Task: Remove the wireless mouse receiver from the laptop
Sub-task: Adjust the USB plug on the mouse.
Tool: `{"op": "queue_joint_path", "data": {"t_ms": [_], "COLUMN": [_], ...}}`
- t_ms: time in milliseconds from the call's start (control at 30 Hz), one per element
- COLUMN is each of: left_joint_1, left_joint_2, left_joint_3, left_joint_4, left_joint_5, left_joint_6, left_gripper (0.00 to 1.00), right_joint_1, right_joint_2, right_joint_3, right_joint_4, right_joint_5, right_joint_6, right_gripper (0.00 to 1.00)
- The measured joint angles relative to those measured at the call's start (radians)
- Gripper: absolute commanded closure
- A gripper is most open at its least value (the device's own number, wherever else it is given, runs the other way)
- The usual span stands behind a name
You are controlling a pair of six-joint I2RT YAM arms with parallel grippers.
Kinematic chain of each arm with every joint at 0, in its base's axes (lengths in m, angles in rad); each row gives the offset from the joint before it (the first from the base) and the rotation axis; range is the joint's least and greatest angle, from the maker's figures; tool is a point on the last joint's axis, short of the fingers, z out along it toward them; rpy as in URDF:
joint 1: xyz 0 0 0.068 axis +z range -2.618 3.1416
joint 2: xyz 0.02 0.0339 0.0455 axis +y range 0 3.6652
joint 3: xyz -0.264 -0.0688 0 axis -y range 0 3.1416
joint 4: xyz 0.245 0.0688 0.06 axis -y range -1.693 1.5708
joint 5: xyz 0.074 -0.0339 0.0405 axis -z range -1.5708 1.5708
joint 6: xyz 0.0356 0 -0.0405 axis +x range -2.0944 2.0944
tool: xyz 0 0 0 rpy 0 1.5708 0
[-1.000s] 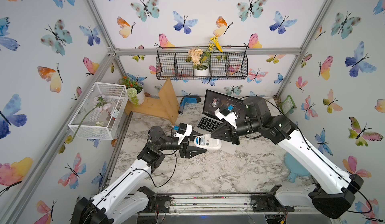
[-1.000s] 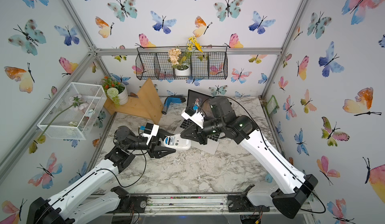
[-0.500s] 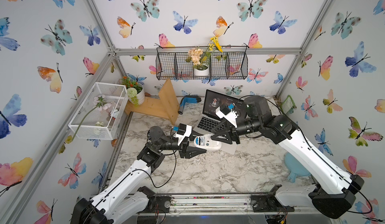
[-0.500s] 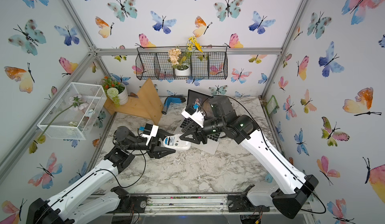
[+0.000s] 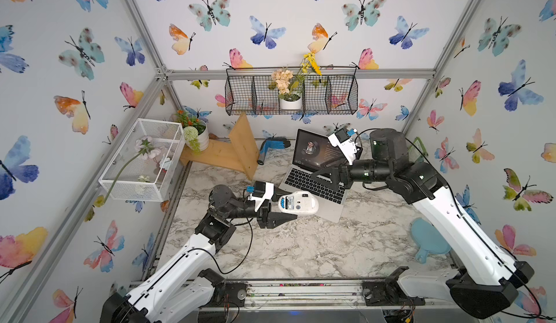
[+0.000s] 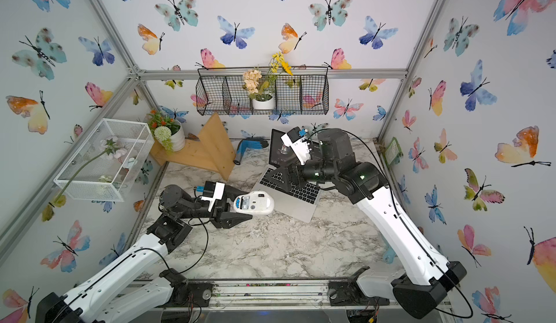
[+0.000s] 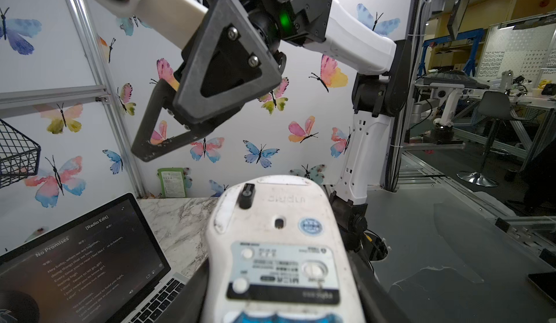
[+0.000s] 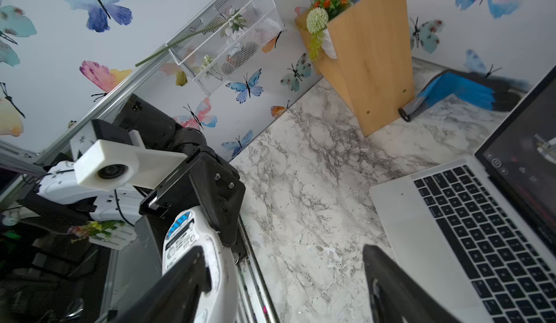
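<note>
Left wrist view: small black stubby wireless mouse receiver (image 7: 246, 195) sits on the upturned underside of the white plastic wireless mouse (image 7: 279, 246), at the end farthest from the left arm. Its long axis runs roughly along the mouse's length. Cannot tell how deep it is seated in its recess.

Left gripper (image 5: 284, 205): jaws clamped on the mouse's flanks at the label end, holding it belly-up above the marble-patterned table (image 5: 301, 246), just beside the front corner of the slim silver laptop (image 5: 329, 207) with black keys.

Right gripper (image 5: 322, 170): jaws spread wide and empty, over the laptop keyboard. They are close to the mouse's receiver end but apart from it.

Key relation: from the right jaws the receiver lies below and towards the left arm. The right jaws are the nearer free pair. The left jaws carry the receiver only through the mouse.

Judgement: no receiver shows on the laptop edges in view, so extraction looks done and the part parked on the mouse. The right arm should back away upward without brushing the mouse. A nudge could unseat the receiver if it is only resting there.
</note>
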Motion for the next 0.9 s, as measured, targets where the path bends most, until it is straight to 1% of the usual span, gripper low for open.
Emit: {"op": "queue_joint_path", "data": {"t_ms": [67, 167, 233, 400, 567, 733, 900], "left_joint_1": [0.0, 0.0, 0.0, -0.002, -0.001, -0.001, -0.001], "left_joint_2": [-0.001, -0.005, -0.009, -0.011, -0.005, -0.005, -0.005], "left_joint_3": [-0.002, -0.009, -0.011, -0.012, -0.013, -0.015, -0.016], "left_joint_4": [-0.001, -0.013, -0.027, -0.034, -0.051, -0.051, -0.051], "left_joint_5": [-0.014, -0.043, -0.047, -0.053, -0.083, -0.1, -0.107], "left_joint_6": [0.012, 0.04, 0.058, 0.095, 0.1, 0.104, 0.109], "left_gripper": [1.0, 1.0, 1.0, 1.0, 1.0, 1.0, 1.0], "right_joint_1": [-0.026, -0.033, -0.033, -0.036, -0.029, -0.023, 0.011], "right_joint_2": [-0.003, -0.006, -0.006, -0.021, -0.035, -0.039, -0.032], "right_joint_3": [-0.095, -0.248, -0.311, -0.382, -0.399, -0.406, -0.411], "right_joint_4": [0.066, 0.183, 0.243, 0.436, 0.615, 0.689, 0.678], "right_joint_5": [-0.096, -0.22, -0.274, -0.351, -0.416, -0.45, -0.456], "right_joint_6": [0.083, 0.209, 0.278, 0.447, 0.586, 0.639, 0.631], "right_gripper": [0.15, 0.14, 0.13, 0.13, 0.15, 0.2, 0.28]}}
